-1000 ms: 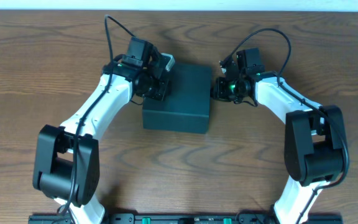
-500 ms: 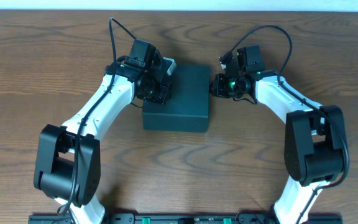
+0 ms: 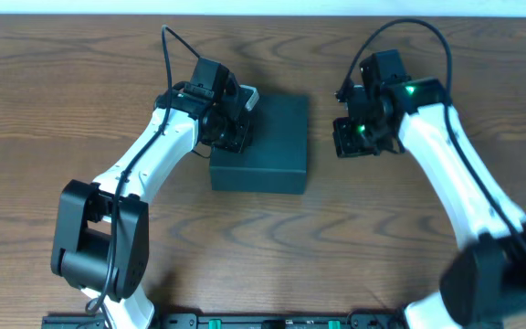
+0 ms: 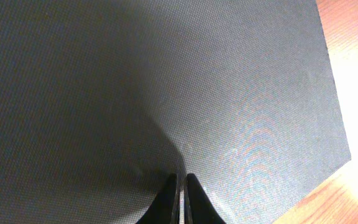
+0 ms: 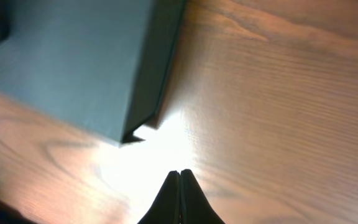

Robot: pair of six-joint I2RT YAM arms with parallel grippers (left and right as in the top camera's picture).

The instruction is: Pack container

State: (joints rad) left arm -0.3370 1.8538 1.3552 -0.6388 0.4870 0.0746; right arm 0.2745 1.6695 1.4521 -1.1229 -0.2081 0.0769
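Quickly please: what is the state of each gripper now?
Left gripper: closed, empty, over the container.
Right gripper: closed, empty, over the table beside the container.

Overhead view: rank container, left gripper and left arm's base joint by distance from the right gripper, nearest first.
1. container: just to the left of the right gripper, not touching it.
2. left gripper: over the container's far left edge.
3. left arm's base joint: bottom left of the view.
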